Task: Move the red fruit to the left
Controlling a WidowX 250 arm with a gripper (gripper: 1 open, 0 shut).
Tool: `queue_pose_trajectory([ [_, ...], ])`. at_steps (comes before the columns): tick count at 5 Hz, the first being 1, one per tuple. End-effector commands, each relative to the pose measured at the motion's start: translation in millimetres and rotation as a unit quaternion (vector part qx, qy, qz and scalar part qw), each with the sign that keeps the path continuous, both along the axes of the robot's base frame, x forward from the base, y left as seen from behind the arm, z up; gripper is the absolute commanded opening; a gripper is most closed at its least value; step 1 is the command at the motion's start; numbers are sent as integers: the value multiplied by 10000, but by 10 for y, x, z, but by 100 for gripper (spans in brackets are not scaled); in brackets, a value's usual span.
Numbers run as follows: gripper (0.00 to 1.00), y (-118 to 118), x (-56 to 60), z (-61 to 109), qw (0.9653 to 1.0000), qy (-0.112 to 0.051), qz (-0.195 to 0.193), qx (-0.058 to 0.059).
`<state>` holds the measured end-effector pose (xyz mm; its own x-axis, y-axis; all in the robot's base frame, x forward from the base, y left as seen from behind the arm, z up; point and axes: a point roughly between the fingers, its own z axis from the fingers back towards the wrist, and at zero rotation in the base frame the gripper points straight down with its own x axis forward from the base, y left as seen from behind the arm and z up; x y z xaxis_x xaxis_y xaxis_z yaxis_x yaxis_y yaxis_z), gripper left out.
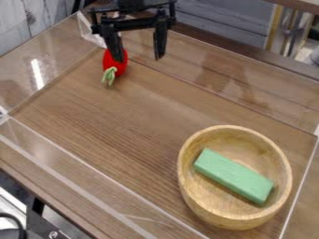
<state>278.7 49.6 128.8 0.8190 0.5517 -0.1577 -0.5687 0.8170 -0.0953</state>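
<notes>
Red fruit (114, 63) nr far-left table edge (50, 56), gripper (138, 42) open.

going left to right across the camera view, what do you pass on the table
red fruit → open pincer hanging just above the table → green block, lying inside the wooden bowl at the right

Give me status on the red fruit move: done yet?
Looks done: the red fruit lies on the table's far left, well away from the wooden bowl. The gripper is open above it, holding nothing. Likely only the arm's retreat remains.
</notes>
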Motion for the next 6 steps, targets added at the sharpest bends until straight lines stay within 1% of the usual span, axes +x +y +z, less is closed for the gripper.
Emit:
queue_pose_trajectory([
  [1,100,-41,59,80,9987,-229,-445,89],
  [2,100,-56,91,-26,9963,-153,-838,60],
  [3,100,-62,-5,-70,9848,-238,-1708,191],
  [4,100,-43,-62,-84,9764,-472,-2083,327],
  [5,100,27,89,-105,9752,-733,-2017,535],
  [6,100,74,199,-151,9757,-868,-1888,697],
])
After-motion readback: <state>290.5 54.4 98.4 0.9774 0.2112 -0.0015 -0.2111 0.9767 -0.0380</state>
